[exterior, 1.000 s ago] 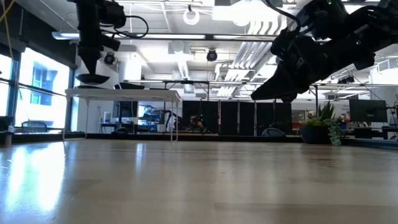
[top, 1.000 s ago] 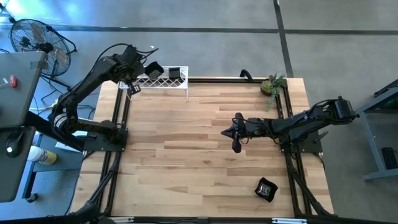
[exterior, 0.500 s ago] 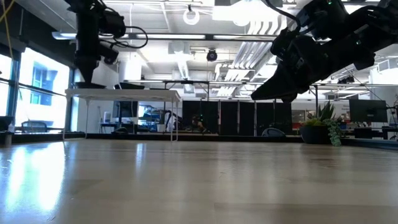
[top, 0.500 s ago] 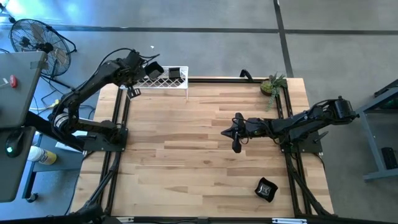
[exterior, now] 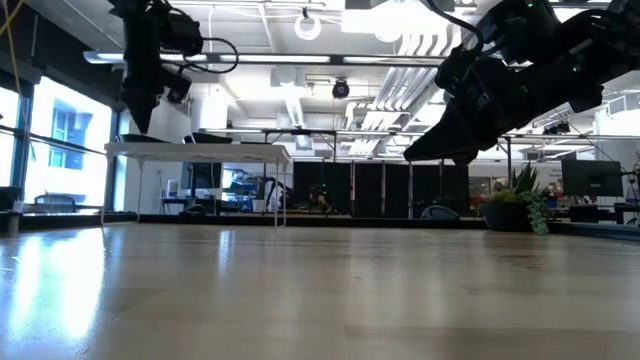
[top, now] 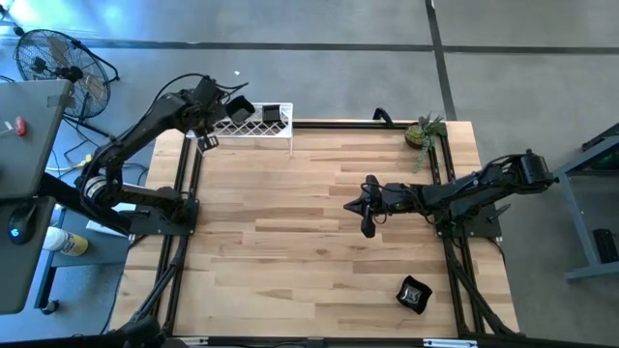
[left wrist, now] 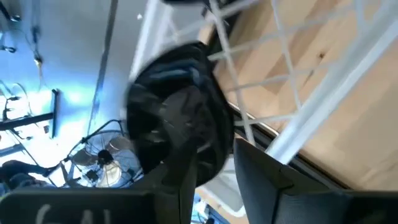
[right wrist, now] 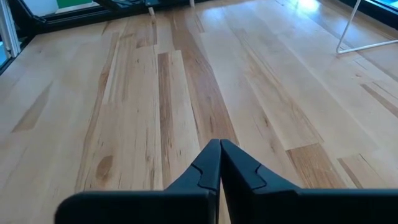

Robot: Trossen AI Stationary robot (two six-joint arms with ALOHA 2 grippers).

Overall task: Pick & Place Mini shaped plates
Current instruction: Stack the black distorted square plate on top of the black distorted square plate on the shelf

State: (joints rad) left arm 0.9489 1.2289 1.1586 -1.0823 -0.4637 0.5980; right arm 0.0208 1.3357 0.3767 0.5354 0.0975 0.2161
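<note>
Glossy black, a mini shaped plate (left wrist: 177, 121) sits on the white wire-mesh rack (top: 247, 126) at the far left corner of the table (top: 309, 242), just in front of the left pincer (left wrist: 214, 168). In the left wrist view the two dark fingers (left wrist: 264, 171) stand apart with a gap between them, and the rounded plate lies against the rack's white wires just past the fingertips; whether one finger touches the plate's rim cannot be told. From above, the left pincer (top: 215, 114) hangs at the rack's left end, and further dark plates (top: 274, 114) rest on the rack to its right. A separate black plate (top: 415, 293) with a wavy rim lies alone near the table's front right corner, well apart from both arms. The right pincer (top: 367, 205) hovers over the middle of the table, and in the right wrist view its fingers (right wrist: 208, 168) are pressed together with nothing between them, above bare wooden boards. A small green potted plant (top: 424, 130) stands at the far right corner of the table. The low view shows the left arm (exterior: 150, 60) high at one side and the right arm (exterior: 500, 85) held above the tabletop.
</note>
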